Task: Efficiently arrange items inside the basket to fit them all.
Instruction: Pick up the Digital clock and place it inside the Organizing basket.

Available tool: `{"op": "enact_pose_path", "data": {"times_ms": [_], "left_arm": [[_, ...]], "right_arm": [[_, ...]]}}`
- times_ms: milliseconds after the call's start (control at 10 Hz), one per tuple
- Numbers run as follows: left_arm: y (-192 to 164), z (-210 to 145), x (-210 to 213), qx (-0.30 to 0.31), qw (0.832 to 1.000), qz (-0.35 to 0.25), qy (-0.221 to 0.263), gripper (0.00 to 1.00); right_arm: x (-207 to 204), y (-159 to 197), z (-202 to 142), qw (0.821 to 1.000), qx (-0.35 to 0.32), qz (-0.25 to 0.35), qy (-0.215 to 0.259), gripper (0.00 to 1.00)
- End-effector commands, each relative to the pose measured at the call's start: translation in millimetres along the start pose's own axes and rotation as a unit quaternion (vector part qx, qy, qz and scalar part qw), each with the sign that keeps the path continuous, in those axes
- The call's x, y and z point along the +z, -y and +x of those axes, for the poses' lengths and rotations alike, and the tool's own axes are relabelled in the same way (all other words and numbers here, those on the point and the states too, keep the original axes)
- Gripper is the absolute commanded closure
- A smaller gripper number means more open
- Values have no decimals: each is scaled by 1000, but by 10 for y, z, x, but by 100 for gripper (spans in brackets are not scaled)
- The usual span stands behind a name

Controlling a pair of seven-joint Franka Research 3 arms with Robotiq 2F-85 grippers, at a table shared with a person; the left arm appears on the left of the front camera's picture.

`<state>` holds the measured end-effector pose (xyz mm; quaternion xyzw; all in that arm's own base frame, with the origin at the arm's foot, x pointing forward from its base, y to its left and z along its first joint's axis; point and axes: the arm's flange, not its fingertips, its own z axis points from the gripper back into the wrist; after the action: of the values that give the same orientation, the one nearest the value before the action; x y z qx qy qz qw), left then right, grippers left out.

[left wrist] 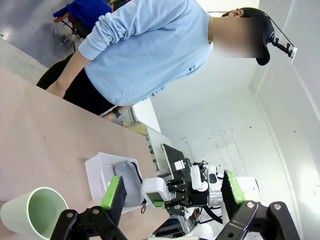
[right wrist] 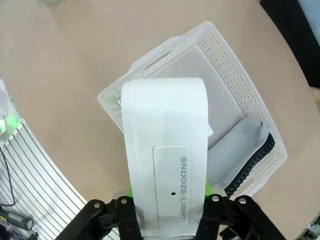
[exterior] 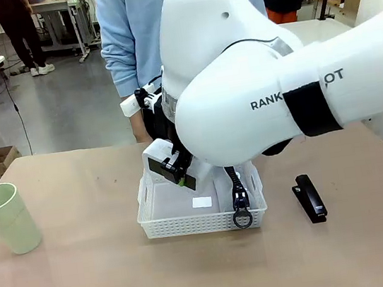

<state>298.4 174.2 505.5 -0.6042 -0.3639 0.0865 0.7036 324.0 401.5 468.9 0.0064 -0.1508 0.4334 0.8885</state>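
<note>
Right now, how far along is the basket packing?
Done: grey case lies in the basket. In hand: right gripper holds the white box over the basket. Left: black stapler and green cup sit on the table, outside.

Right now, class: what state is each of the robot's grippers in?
Left gripper: jaws open, holding nothing.
Right gripper: shut on the small white box, above the basket.
</note>
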Motion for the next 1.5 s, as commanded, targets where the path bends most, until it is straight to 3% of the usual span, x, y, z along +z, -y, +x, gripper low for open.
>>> {"op": "enact_pose_path", "data": {"times_ms": [0, 800, 1400], "left_arm": [[4, 15, -4, -10, 1000, -11, 5, 0], [4, 15, -4, -10, 1000, -11, 5, 0], [4, 15, -4, -10, 1000, -11, 5, 0]], "right_arm": [[-64, 28, 79, 1000, 18, -14, 4, 49], [-1327, 406, 212, 998, 29, 16, -60, 49], [-1550, 555, 257, 996, 27, 43, -75, 49]]}}
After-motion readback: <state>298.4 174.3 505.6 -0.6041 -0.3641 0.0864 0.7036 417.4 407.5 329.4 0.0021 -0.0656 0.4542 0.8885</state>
